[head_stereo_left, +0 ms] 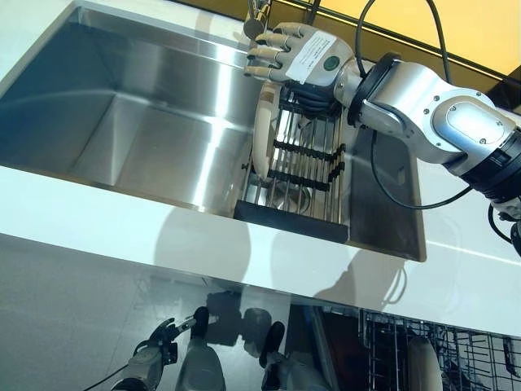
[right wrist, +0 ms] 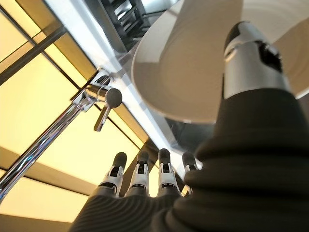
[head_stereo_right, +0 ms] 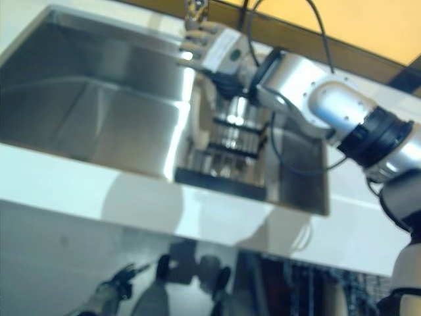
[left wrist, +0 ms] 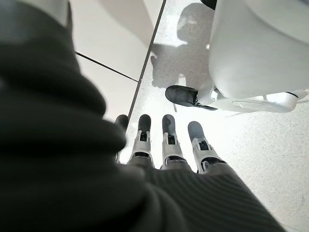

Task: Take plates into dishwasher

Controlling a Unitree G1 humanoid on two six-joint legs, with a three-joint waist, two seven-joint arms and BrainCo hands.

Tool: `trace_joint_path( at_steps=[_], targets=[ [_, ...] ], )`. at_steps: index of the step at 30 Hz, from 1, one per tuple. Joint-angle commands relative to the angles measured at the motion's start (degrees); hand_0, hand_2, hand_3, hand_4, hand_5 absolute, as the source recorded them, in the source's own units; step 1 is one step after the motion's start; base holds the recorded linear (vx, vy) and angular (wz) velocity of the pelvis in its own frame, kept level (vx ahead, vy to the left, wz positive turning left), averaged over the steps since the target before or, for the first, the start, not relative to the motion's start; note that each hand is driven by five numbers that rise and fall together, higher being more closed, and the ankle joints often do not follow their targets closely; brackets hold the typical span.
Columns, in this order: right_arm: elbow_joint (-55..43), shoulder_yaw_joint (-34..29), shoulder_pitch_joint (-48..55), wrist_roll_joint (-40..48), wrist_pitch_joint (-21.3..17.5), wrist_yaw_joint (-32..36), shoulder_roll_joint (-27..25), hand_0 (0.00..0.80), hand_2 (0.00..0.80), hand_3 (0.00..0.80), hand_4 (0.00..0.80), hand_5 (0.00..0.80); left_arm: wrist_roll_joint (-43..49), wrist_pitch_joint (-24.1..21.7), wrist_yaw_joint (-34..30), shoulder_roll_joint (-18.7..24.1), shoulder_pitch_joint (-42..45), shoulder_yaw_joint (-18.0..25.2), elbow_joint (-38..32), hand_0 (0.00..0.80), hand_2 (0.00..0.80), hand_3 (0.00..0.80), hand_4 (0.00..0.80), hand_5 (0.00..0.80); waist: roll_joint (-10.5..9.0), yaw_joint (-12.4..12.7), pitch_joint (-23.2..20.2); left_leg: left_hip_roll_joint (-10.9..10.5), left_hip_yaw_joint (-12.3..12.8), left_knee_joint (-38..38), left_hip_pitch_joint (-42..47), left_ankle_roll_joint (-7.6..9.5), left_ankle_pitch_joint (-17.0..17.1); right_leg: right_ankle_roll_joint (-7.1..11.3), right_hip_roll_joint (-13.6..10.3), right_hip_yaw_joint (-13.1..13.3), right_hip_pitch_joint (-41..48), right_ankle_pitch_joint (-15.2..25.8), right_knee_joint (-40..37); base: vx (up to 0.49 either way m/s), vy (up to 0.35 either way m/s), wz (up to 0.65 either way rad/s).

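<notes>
One plate [head_stereo_left: 263, 130], pale cream and round with a shallow rim, stands on edge in the dark wire rack [head_stereo_left: 303, 167] at the right end of the steel sink [head_stereo_left: 155, 122]. The right hand [head_stereo_left: 286, 53] hovers just above the plate's top edge, below the tap [right wrist: 99, 99]; its fingers [right wrist: 140, 169] are straight and spread, thumb [right wrist: 248, 58] lying across the plate's face, gripping nothing. The left hand [left wrist: 164, 145] hangs low over the floor, fingers relaxed and empty. One dishwasher basket [head_stereo_left: 431, 350] shows below the counter.
</notes>
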Motion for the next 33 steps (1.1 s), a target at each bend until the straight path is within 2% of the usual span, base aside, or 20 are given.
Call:
trace_joint_path(
  at_steps=[1, 17, 23, 33],
  targets=[
    [0.8, 2.0, -6.9, -0.8, 0.3, -0.2, -1.2, 0.0, 0.0, 0.0, 0.0, 0.0, -1.7, -1.4, -0.4, 0.0, -1.1, -0.5, 0.7, 0.0, 0.0, 0.0, 0.0, 0.0, -0.91, 1.5, 0.2, -0.9, -1.8, -0.8, -2.1, 0.93, -1.2, 4.58, -2.2, 0.0, 1.4, -0.8, -0.1, 0.0, 0.0, 0.0],
    [-0.7, 3.4, -8.4, -4.5, -0.5, 2.3, 0.1, 0.0, 0.0, 0.0, 0.0, 0.0, -5.0, -2.4, -0.3, -0.2, -0.7, 0.1, -0.9, 0.0, 0.0, 0.0, 0.0, 0.0, -0.61, 2.3, 1.4, -1.2, -2.2, -0.8, -3.1, 1.04, -0.9, 4.55, -2.4, -0.5, 0.6, -0.6, -0.1, -0.001, 0.009, 0.02],
    [-0.8, 4.4, -9.0, -10.5, -3.8, 6.0, 0.4, 0.0, 0.0, 0.0, 0.0, 0.0, -5.8, -2.4, -0.8, -0.4, -0.6, 0.1, -1.6, 0.0, 0.0, 0.0, 0.0, 0.0, -0.63, 2.6, 1.7, -1.3, -2.4, -0.8, -3.5, 1.1, -0.8, 4.58, -2.4, -0.7, 0.3, -0.5, -0.1, 0.0, 0.001, 0.01],
    [0.8, 5.6, -8.5, -19.3, -4.9, 10.8, 0.8, 0.0, 0.0, 0.0, 0.0, 0.0, -7.5, -2.8, -1.0, 0.0, -0.3, 0.2, -2.2, 0.0, 0.0, 0.0, 0.0, 0.0, -1.12, 2.8, 2.0, -1.2, -2.4, -0.8, -3.7, 1.1, -0.7, 4.74, -2.4, -0.8, 0.1, -0.3, -0.1, 0.002, 0.0, 0.02]
  ],
)
